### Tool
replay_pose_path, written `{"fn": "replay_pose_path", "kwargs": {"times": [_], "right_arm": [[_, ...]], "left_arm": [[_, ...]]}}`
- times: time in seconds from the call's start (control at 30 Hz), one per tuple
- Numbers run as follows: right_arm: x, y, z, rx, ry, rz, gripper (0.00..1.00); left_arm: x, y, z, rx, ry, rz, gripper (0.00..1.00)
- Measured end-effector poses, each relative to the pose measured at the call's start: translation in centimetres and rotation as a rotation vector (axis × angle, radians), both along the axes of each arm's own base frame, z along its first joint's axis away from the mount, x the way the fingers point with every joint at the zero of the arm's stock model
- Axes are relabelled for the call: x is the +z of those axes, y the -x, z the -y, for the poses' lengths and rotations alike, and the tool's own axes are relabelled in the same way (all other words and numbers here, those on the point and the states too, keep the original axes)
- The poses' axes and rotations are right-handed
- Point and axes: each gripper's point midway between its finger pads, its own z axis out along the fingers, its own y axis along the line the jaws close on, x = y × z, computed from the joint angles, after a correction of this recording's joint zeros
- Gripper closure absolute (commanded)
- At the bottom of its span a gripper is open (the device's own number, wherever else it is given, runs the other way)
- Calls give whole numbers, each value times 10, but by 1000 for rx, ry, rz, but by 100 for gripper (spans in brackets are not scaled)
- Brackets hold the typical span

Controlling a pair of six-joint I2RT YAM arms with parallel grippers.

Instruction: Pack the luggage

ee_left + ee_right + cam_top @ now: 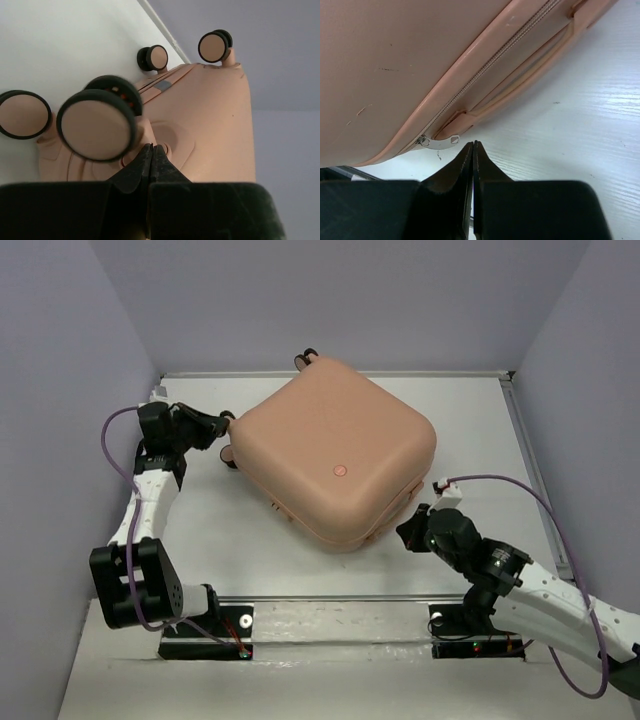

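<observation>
Luggage (335,465) closed, mid-worktop (480,420), visible zip (490,67) shut. Left tool (152,147) at wheel (96,125), right tool (472,145) at zip pull (437,142), both pinched empty.

Closed peach luggage (335,465) lies shell-up on the white worktop (470,430). The left tool (225,426) is at its wheeled left corner. The right tool (410,530) is beside its near-right edge.

A smooth white tabletop (480,420) fills the middle of the frame. A rounded peach-pink hard-shell suitcase (335,455) lies closed on it at centre, its wheels toward the upper left.
</observation>
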Motion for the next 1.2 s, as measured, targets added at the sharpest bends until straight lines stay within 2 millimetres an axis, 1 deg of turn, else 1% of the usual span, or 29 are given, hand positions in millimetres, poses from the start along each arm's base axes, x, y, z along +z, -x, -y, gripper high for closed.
{"fn": "replay_pose_path", "kwargs": {"times": [0.03,0.07,0.13,0.17,0.23,0.3,0.33,0.37,0.4,0.43,0.47,0.5,0.53,0.6,0.67,0.7,0.73,0.77,0.8,0.83,0.93,1.03,1.13,1.2], "right_arm": [[-1,0,2,-9,-1,1,93],[-1,-1,3,-15,-1,5,93],[0,-1,4,-22,-2,8,93],[-2,-2,3,-18,9,4,93],[-8,-4,-2,3,36,2,93],[-13,-7,-11,41,58,1,93],[-17,-8,-14,61,71,3,93],[-19,-9,-16,79,81,6,92],[-21,-8,-19,101,86,14,92],[-22,-8,-21,121,88,22,81],[-21,-6,-23,145,85,32,72],[-20,-5,-25,164,80,41,59],[-18,-1,-27,194,61,57,55],[-15,6,-32,250,41,66,50],[-17,12,-37,298,40,56,47],[-20,14,-39,319,45,46,47],[-23,16,-40,334,53,35,47],[-26,17,-41,342,57,27,47],[-31,19,-41,351,71,12,46],[-33,21,-41,361,78,5,45],[-29,22,-44,381,71,21,44],[-24,22,-47,400,62,49,44],[-22,17,-52,411,68,74,46],[-26,15,-53,418,85,76,49]], "left_arm": [[-3,-1,-2,2,-7,-5,76],[-3,-1,-2,-1,-12,-3,68],[3,2,-4,5,-35,18,57],[11,6,-6,12,-58,42,54],[28,21,-7,24,-97,100,54],[50,43,-6,39,-144,180,54],[62,60,-1,34,-166,237,56],[71,78,6,28,-185,288,57],[72,85,11,18,-190,308,59],[68,103,24,-15,-191,331,61],[60,115,34,-41,-192,348,63],[45,130,47,-81,-186,346,65],[24,146,61,-135,-175,326,68],[-14,160,74,-185,-156,257,69],[-67,177,83,-224,-137,131,72],[-86,182,83,-225,-128,76,75],[-102,192,88,-249,-123,32,76],[-113,197,90,-259,-119,-1,76],[-120,202,94,-271,-114,-25,77],[-123,205,98,-283,-112,-34,77],[-121,213,115,-340,-101,-27,77],[-119,226,142,-430,-94,-14,78],[-132,239,164,-494,-119,-49,79],[-141,245,172,-518,-142,-72,79]]}}
